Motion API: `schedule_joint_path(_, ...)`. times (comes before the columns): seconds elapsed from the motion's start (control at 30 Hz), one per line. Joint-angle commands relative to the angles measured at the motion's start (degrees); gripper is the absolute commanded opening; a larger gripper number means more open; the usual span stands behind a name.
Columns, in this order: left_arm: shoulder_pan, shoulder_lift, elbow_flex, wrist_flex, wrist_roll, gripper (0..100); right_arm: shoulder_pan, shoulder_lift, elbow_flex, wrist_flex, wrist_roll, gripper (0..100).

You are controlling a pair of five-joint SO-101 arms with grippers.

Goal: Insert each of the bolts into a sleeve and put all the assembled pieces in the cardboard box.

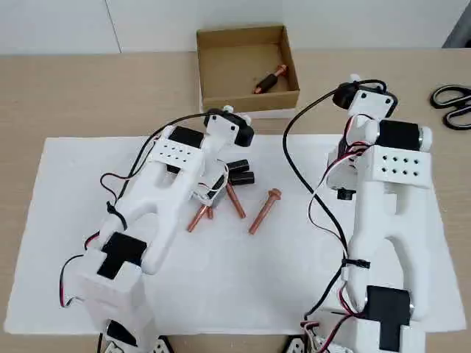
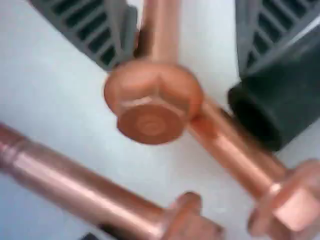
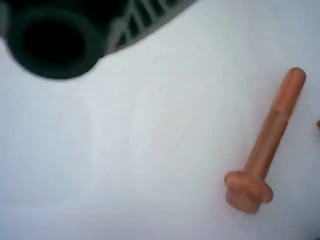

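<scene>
We read this as the pick-up for a second assembly: one sleeved bolt (image 1: 270, 79) already lies in the brown cardboard box (image 1: 248, 98). Our left hand (image 1: 213, 193) sits low in the cluster of copper-coloured flanged bolts (image 1: 221, 206) on the white surface (image 1: 88, 243). Its jaws are parted either side of one bolt (image 2: 152, 100), with one finger (image 2: 95, 30) against the shank and the other clear of it. Our right hand (image 1: 341, 193) appears clamped on a black cylindrical sleeve (image 3: 50, 42), raised off the surface.

Next, we judge, the left hand must close on that bolt, lift it free of its neighbours and line the shank up with the sleeve.

The high view gives us the layout: the box, the spare black sleeves (image 1: 240, 172) and the scissors (image 1: 452, 103). The left wrist view supplies the jaw gap that the arm's body covers from above. The right wrist view gives us the sleeve's open bore and a lone bolt (image 3: 262, 150) lying well apart from it.
</scene>
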Motion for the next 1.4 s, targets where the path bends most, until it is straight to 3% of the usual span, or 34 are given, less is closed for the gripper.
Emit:
schedule_joint_path(0.0, 0.9, 1.8, -1.5, -0.9, 0.2, 9, 0.1, -3.1, -0.3, -0.9, 0.4, 0.4)
schedule_joint_path(0.2, 4.1, 2.6, -1.8, -0.9, 0.2, 8, 0.1, -3.1, -0.3, -0.9, 0.5, 0.4)
schedule_joint_path(0.63, 4.3, 2.5, -2.0, -0.5, -0.3, 1, 0.1, -2.8, -0.3, -0.9, 0.5, 0.4)
schedule_joint_path(0.97, 3.9, -11.3, -2.0, 4.9, -4.0, 1, 0.1, -2.8, -0.3, -1.0, 0.5, 0.4)
schedule_joint_path(1.17, -1.2, -17.7, -1.9, 10.9, -3.7, 1, 0.1, -2.8, -0.2, -1.0, 0.5, 0.4)
schedule_joint_path(1.37, -11.9, -22.2, -0.9, 13.0, -3.6, 1, 0.1, -2.8, -0.2, -1.0, 0.5, 0.4)
